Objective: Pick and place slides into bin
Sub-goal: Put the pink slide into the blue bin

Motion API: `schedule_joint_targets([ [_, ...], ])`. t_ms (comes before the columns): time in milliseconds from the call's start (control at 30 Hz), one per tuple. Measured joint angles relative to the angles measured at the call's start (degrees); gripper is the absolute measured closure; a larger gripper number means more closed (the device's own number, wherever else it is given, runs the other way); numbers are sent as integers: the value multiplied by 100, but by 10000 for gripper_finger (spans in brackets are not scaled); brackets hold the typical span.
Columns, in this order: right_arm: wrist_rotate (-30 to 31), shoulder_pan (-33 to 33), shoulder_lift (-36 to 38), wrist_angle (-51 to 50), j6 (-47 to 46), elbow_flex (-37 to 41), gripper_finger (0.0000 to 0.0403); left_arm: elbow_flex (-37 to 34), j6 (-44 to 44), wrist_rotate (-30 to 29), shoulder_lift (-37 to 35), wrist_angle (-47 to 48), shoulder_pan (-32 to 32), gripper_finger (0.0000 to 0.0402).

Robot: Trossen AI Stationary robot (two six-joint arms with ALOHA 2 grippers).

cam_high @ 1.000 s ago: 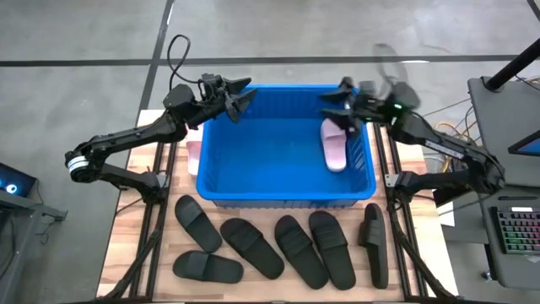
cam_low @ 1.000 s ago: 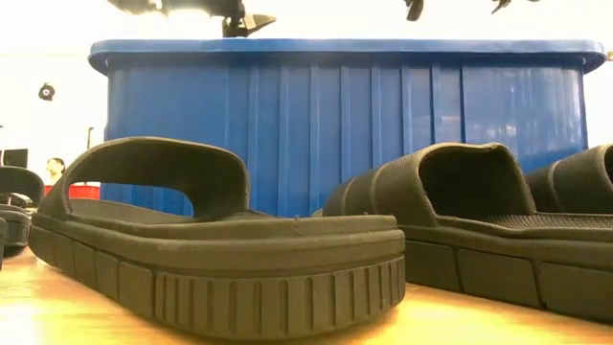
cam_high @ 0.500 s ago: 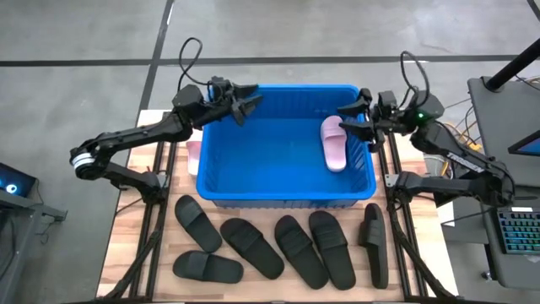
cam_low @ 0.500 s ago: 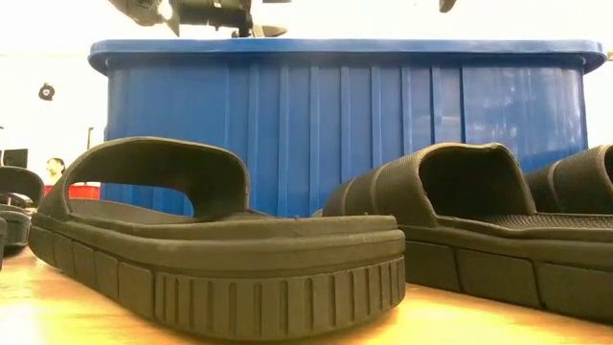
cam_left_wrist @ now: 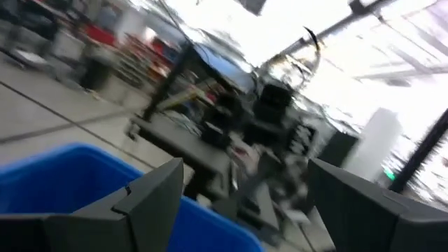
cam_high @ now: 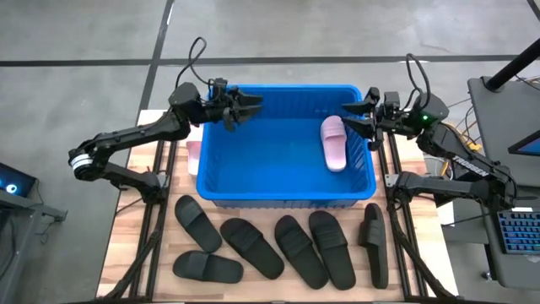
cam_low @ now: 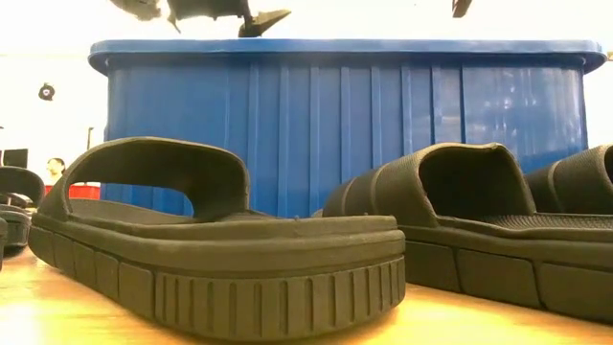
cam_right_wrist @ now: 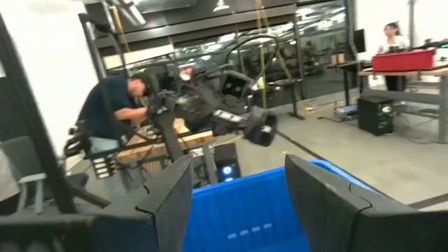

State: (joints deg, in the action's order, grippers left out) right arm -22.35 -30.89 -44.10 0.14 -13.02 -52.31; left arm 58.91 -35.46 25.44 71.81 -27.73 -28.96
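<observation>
The blue bin stands at the middle of the table. One pale pink slide lies flat on the bin's floor by its right wall. Several black slides lie in a row on the wood in front of the bin, and they fill the foreground of the low view. My left gripper hangs open and empty over the bin's far left corner. My right gripper hangs open and empty over the far right corner. Both wrist views show spread fingers above the bin's rim.
Another pink slide lies on the table against the bin's left outer wall. Black rails run along both table sides. A keyboard sits off to the right. People work in the room behind the table.
My right gripper has drawn back from above the pink slide toward the table's right edge and now hangs at the bin's far right rim. My left gripper has rolled about its own line while staying over the far left corner. The slides have not moved.
</observation>
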Motion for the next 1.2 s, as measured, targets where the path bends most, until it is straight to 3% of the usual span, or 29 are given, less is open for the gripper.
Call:
schedule_joint_targets([
  [100,404,-2,17,8,-182,1,188,80,124,740,-76,354,7,114],
  [167,684,-2,28,11,-398,-10,188,107,118,917,-182,735,12,114],
  [333,1411,-2,-27,36,-34,-171,188,120,261,873,-494,1417,4,114],
  [533,2081,-2,-193,46,149,-476,188,121,1043,562,-972,2694,4,114],
  [733,2098,-2,-445,40,121,-769,188,123,1966,-705,-1735,4245,8,114],
  [1000,2090,0,-801,4,-22,-938,188,108,3134,-2433,-2628,5342,15,114],
  [1200,2077,2,-1042,-20,-678,-938,188,87,3276,-4064,-2890,6446,21,114],
])
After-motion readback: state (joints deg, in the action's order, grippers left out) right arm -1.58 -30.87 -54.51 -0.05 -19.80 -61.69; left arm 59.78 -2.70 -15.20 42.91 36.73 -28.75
